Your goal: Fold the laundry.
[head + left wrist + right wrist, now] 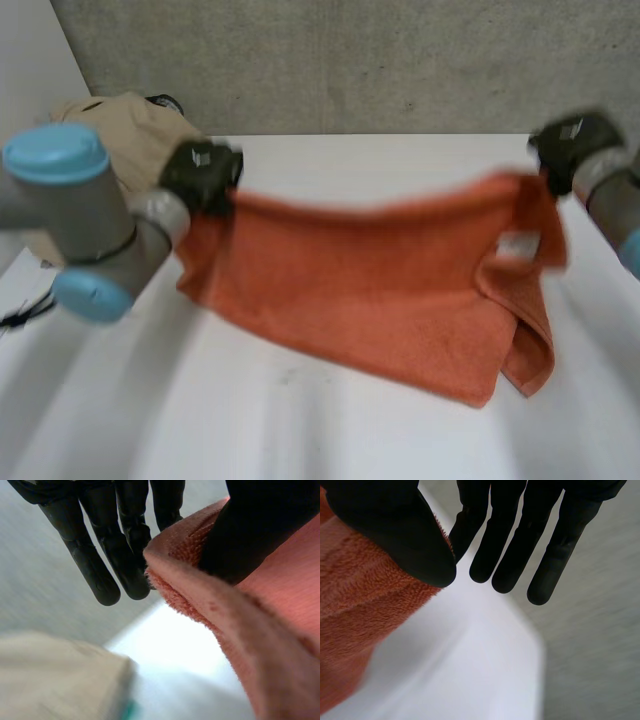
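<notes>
An orange towel [380, 285] hangs stretched between my two hands, its lower edge resting on the white table [250, 420]. My left hand [203, 175] holds the towel's upper left corner. In the left wrist view the thumb [250, 530] pinches the towel's edge [280, 630] against straight fingers [95, 565]. My right hand [570, 150] holds the upper right corner, where the cloth folds over and droops below it. In the right wrist view the thumb [395, 530] presses the towel [355, 595] against the nearest of the straight fingers [505, 545].
A beige garment [130, 130] lies bunched at the table's back left, just behind my left arm; it also sits below the left hand in the wrist view [55, 680]. A grey wall [350, 60] runs along the table's far edge.
</notes>
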{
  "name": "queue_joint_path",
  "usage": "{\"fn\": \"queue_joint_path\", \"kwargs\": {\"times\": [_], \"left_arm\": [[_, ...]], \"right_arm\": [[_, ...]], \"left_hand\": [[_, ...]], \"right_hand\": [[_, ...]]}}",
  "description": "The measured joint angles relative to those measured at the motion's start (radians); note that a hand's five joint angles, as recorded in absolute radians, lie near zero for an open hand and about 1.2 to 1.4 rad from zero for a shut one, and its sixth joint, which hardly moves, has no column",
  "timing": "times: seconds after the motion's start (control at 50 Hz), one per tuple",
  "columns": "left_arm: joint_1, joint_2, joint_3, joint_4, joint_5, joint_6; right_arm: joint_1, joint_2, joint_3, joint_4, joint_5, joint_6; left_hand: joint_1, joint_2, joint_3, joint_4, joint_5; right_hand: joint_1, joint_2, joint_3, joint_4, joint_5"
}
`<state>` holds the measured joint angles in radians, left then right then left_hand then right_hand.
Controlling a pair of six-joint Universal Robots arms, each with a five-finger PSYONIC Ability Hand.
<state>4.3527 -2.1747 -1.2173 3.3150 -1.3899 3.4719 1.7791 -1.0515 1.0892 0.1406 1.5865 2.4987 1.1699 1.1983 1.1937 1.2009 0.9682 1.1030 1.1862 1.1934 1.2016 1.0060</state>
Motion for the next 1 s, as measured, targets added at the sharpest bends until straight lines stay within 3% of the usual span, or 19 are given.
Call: {"fn": "queue_joint_path", "kwargs": {"times": [0.14, 0.18, 0.28, 0.4, 0.52, 0.6, 0.7, 0.8, 0.92, 1.0], "left_arm": [[-0.011, -0.045, 0.392, 0.088, -0.115, -0.056], [-0.011, -0.023, 0.443, 0.127, -0.138, -0.094], [-0.010, 0.064, 0.410, 0.172, -0.157, -0.143], [-0.011, 0.177, 0.181, 0.176, -0.140, -0.152], [-0.017, 0.250, -0.114, 0.175, -0.099, -0.142], [-0.020, 0.281, -0.243, 0.178, -0.076, -0.130], [-0.024, 0.340, -0.321, 0.178, -0.056, -0.119], [-0.036, 0.438, -0.370, 0.174, -0.030, -0.115], [-0.065, 0.601, -0.440, 0.169, 0.000, -0.114], [-0.081, 0.695, -0.486, 0.167, 0.007, -0.114]], "right_arm": [[0.009, -0.011, -0.168, -0.375, 0.049, 0.004], [0.009, -0.032, -0.189, -0.487, 0.040, 0.003], [0.009, -0.077, -0.177, -0.578, -0.011, 0.004], [0.006, -0.128, -0.080, -0.520, -0.102, 0.008], [-0.003, -0.146, 0.061, -0.348, -0.156, 0.010], [-0.003, -0.123, 0.137, -0.218, -0.169, 0.011], [0.004, -0.072, 0.172, -0.130, -0.182, 0.014], [0.012, -0.019, 0.139, -0.116, -0.249, 0.020], [0.058, 0.120, -0.018, -0.126, -0.390, 0.051], [0.112, 0.228, -0.132, -0.130, -0.422, 0.072]], "left_hand": [[0.000, 0.000, 0.000, 0.000, 0.000], [0.000, 0.000, 0.000, 0.000, 0.000], [0.000, 0.000, 0.000, 0.000, 0.000], [0.000, 0.001, 0.000, 0.000, 0.000], [0.000, 0.001, 0.001, 0.000, 0.000], [0.000, 0.001, 0.001, 0.000, 0.000], [0.000, 0.001, 0.001, 0.000, 0.000], [0.000, 0.001, 0.001, 0.000, 0.000], [0.000, 0.001, 0.001, 0.000, 0.000], [0.000, 0.001, 0.001, 0.000, 0.000]], "right_hand": [[0.030, 0.002, 0.000, 0.000, 0.005], [0.030, 0.002, 0.000, 0.000, 0.005], [0.030, 0.002, 0.000, 0.000, 0.005], [0.030, 0.002, 0.000, 0.000, 0.005], [0.029, -0.015, -0.020, -0.023, -0.011], [-0.384, -0.473, -0.470, -0.477, -0.449], [-0.785, -0.872, -0.879, -0.893, -0.893], [-0.859, -0.960, -0.969, -0.972, -0.958], [-0.859, -0.960, -0.969, -0.972, -0.958], [-0.859, -0.960, -0.969, -0.972, -0.958]]}}
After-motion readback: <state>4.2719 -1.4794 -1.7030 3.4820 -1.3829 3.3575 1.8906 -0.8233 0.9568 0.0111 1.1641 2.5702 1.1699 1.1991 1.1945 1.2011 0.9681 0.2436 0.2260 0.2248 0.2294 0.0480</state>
